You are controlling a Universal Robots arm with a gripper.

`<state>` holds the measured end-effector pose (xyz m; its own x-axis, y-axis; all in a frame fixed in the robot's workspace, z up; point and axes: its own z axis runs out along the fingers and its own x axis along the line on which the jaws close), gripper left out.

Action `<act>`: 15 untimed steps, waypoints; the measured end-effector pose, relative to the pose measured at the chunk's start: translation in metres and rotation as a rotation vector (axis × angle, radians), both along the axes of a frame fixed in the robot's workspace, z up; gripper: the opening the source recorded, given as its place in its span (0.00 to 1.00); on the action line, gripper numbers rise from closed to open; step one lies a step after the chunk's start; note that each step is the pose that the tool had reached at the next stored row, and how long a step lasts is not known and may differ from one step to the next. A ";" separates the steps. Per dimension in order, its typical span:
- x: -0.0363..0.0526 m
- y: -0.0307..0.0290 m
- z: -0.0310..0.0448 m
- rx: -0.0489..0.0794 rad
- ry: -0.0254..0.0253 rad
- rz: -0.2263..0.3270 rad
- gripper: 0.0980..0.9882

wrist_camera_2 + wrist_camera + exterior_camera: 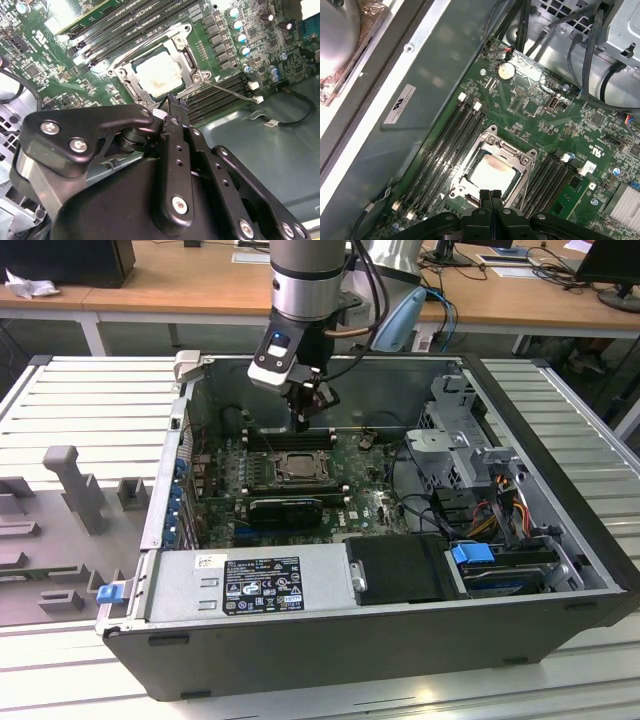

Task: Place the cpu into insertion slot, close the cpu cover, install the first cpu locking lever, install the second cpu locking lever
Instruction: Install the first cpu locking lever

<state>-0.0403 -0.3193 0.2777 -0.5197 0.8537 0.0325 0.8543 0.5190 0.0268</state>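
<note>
The cpu lies in the insertion slot, its pale face showing through the window of the cpu cover, which lies flat over it. In the first wrist view the cpu and the cover sit just beyond my fingertips. A thin metal lever rod runs from the socket's corner out over the memory slots. My gripper hangs just above the socket's far edge. In both wrist views the gripper is shut, fingers pressed together with nothing between them.
Long black memory slots flank the socket on both sides. A black card lies in front of it. The power supply, a drive cage and cables crowd the case. A grey fixture stands at the exterior view's left.
</note>
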 end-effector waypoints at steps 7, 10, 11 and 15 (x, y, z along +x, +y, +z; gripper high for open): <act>0.0000 0.0000 0.0000 0.000 0.0000 0.134 0.01; 0.0000 0.0000 0.0000 0.000 0.0000 0.202 0.01; 0.0000 0.0000 0.0000 0.000 0.0000 0.212 0.01; 0.0000 0.0000 0.0000 0.000 0.0000 0.259 0.01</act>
